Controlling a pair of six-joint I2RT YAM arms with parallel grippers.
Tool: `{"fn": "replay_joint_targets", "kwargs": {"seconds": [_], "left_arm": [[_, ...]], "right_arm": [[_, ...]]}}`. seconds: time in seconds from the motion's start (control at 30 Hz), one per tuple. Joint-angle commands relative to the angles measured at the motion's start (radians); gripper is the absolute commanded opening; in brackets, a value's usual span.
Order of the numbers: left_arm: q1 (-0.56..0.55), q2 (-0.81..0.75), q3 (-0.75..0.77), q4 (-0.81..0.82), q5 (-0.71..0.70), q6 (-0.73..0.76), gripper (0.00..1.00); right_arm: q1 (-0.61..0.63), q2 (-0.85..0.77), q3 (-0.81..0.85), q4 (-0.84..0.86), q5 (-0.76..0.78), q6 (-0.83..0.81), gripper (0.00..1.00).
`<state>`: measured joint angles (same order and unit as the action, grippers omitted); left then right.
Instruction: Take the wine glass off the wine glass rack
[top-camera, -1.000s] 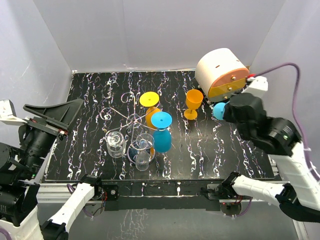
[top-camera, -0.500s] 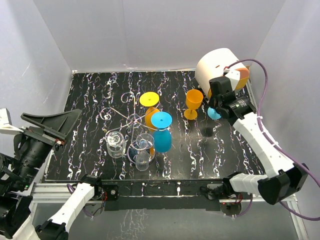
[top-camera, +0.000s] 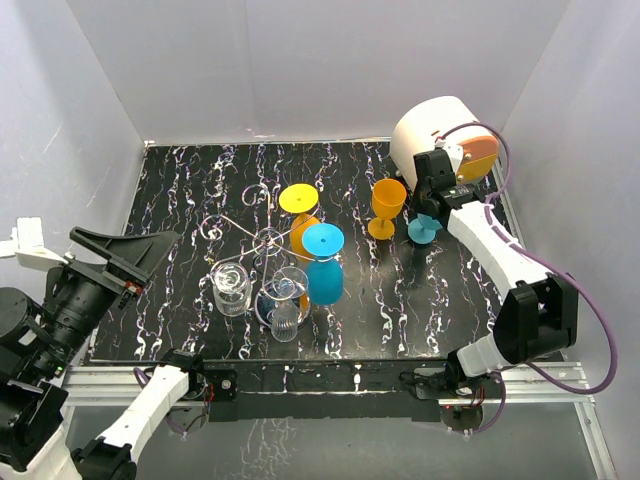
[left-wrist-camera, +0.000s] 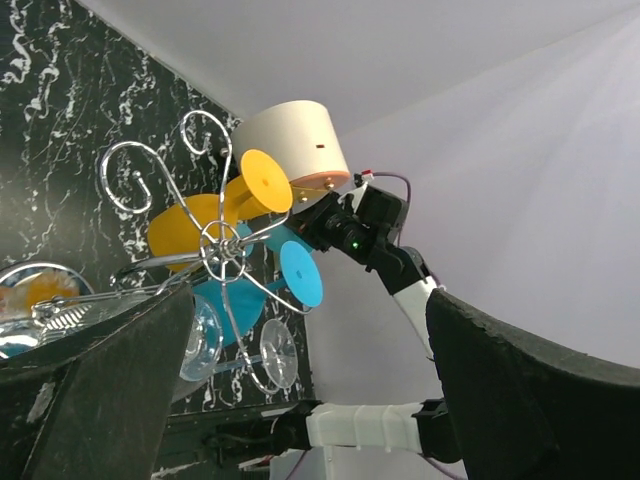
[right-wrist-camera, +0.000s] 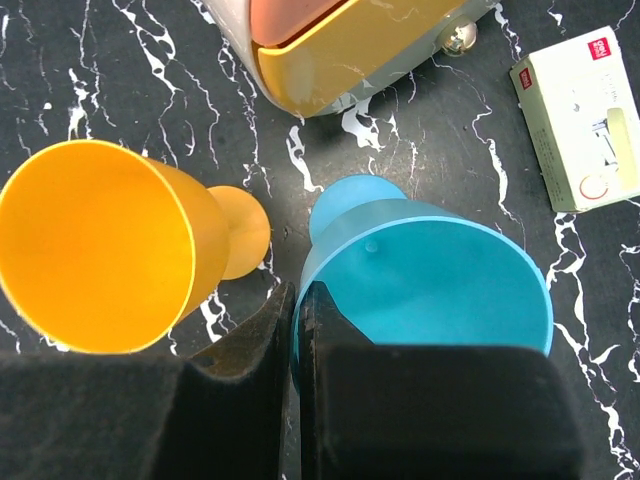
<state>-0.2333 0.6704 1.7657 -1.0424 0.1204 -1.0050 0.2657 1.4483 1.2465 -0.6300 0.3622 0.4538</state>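
Right of the wine glass rack (top-camera: 268, 238), a blue wine glass (right-wrist-camera: 430, 275) is pinched by the right gripper (right-wrist-camera: 296, 320), its stem hidden; the left gripper (left-wrist-camera: 310, 298) is spread wide

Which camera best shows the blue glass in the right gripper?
The right wrist view: the blue glass sits large and close, its rim pinched in the right gripper. The top external view shows it small beside the orange glass. In the left wrist view I cannot make it out.
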Motion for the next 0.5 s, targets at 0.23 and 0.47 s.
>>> {"fn": "replay_joint_targets", "kwargs": {"seconds": [0.23, 0.47], "left_arm": [[-0.005, 0.058, 0.012, -0.116, 0.021, 0.095, 0.99], [-0.012, 0.062, 0.002, -0.127, 0.021, 0.101, 0.99]], "right_arm": [[-0.013, 0.052, -0.022, 0.135, -0.016, -0.001, 0.00], [-0.014, 0.061, -0.017, 0.120, -0.020, -0.012, 0.09]]}}
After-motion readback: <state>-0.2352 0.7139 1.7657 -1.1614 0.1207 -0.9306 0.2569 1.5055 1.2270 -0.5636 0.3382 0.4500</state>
